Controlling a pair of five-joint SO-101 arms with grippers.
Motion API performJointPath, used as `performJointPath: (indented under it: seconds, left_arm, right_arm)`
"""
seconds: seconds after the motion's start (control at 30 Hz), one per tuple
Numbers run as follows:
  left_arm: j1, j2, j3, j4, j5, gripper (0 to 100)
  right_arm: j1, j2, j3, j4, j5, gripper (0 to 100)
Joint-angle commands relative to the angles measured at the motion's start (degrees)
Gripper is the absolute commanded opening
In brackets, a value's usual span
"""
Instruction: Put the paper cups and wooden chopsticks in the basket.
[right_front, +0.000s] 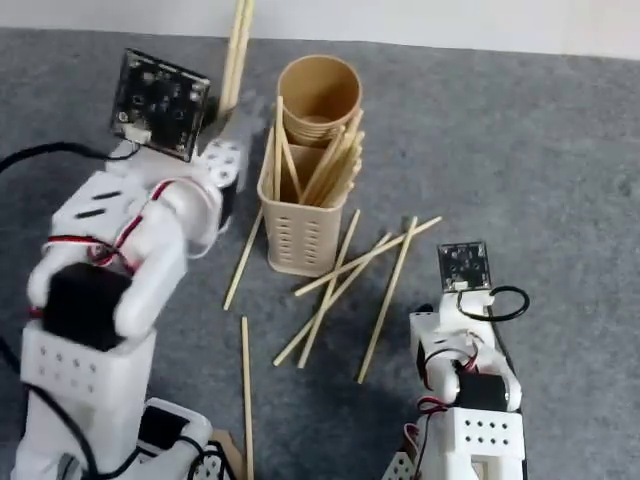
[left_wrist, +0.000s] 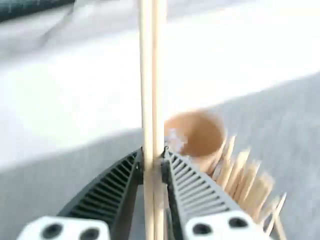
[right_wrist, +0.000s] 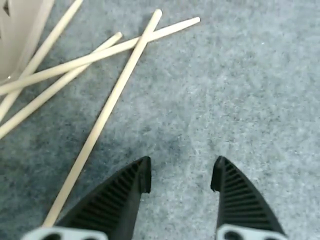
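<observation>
A beige perforated basket (right_front: 305, 235) stands mid-table, holding stacked brown paper cups (right_front: 318, 95) and several wooden chopsticks (right_front: 335, 165). My left gripper (left_wrist: 152, 157) is shut on two chopsticks (left_wrist: 151, 75) held upright; in the high view they rise (right_front: 237, 50) just left of the basket, above the left arm (right_front: 130, 250). The cup (left_wrist: 195, 135) and chopstick tips (left_wrist: 245, 185) show beyond its fingers. My right gripper (right_wrist: 180, 175) stands open over bare carpet, beside several loose chopsticks (right_wrist: 107, 107). The right arm (right_front: 465, 340) sits at the lower right.
Loose chopsticks (right_front: 345, 285) lie crossed on the grey carpet in front of the basket. One lies alone (right_front: 246, 395) near the left arm's base, another leans by the basket's left side (right_front: 243, 258). A pale wall (right_front: 450, 20) borders the far edge.
</observation>
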Motion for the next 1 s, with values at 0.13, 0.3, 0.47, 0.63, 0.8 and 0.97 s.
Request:
performJointPath:
  seconds: [0.13, 0.3, 0.47, 0.63, 0.8, 0.97]
  left_arm:
    - [9.45, 9.27, 0.84, -19.69, 1.76, 0]
    - [10.07, 15.69, 2.33, -21.63, 2.11, 1]
    - [9.89, 14.02, 8.75, -23.56, 2.11, 9]
    - [9.8, 7.6, 12.62, -23.56, 1.85, 14]
    - [8.57, 4.18, 13.14, -23.21, 1.85, 14]
    - [2.33, -1.54, 12.7, -8.44, 1.85, 14]
  right_arm:
    - [0.4, -0.66, -0.31, -0.92, 0.09, 20.9]
    - [0.4, -0.75, 0.31, -1.1, 0.09, 20.9]
    - [0.4, -0.75, 2.15, -4.26, 0.09, 20.9]
    - [0.4, -0.75, 2.15, -4.26, 0.09, 20.9]
    - [0.4, -0.75, 2.24, -4.26, 0.09, 20.9]
    - [0.4, -0.75, 2.33, -4.26, 0.09, 20.9]
